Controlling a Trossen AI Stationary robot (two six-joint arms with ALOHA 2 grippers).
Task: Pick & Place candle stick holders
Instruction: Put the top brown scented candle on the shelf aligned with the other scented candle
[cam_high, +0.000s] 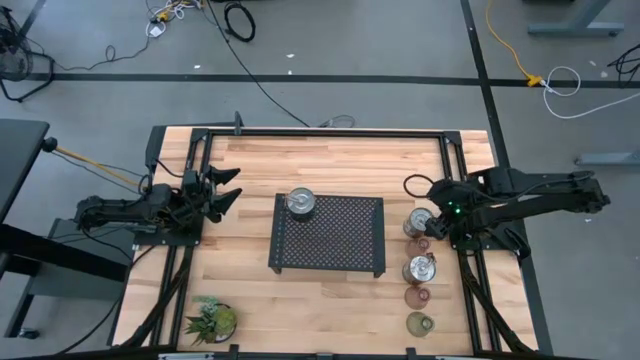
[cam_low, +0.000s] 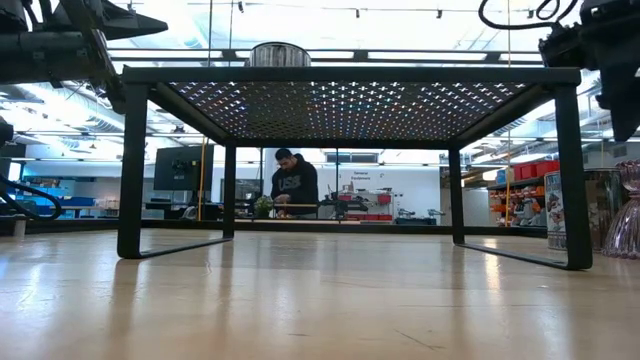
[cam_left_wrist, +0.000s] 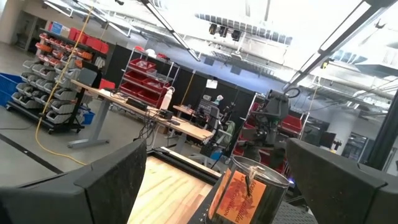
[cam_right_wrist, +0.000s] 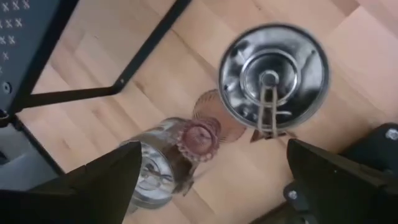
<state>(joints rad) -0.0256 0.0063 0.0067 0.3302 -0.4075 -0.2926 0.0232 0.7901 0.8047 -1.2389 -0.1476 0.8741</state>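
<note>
A wooden tabletop (cam_high: 330, 160) sits inside a black frame, with an arm on each side.

At the far left edge, the left gripper (cam_high: 226, 188) hangs above the wood, its two fingers spread apart and holding nothing. It points toward the middle of the tabletop.

Near the front left corner stands a small green potted plant (cam_high: 212, 320).

In the middle stands a black perforated mesh tray (cam_high: 345, 240), raised on thin legs like a small table. One shiny silver candle stick holder (cam_high: 300, 202) stands on the tray's back left corner. From table height, its ribbed rim (cam_low: 279, 54) shows above the tray top.

To the right of the tray, the other five holders stand in a loose line running from mid-table to the front edge. First is a second silver holder (cam_high: 418, 222), with a pinkish-brown glass holder (cam_high: 422, 243) just in front of it. Next comes a third silver holder (cam_high: 421, 268), then another pinkish-brown glass holder (cam_high: 417, 296), and last a greenish glass holder (cam_high: 419, 324) nearest the front edge.

The right gripper (cam_high: 432, 212) hovers over the back end of this line, above the second silver holder. Its fingers (cam_right_wrist: 106, 180) are spread wide, holding nothing.

Beyond the tabletop, a person (cam_low: 295, 186) in dark clothes stands in the room.
</note>
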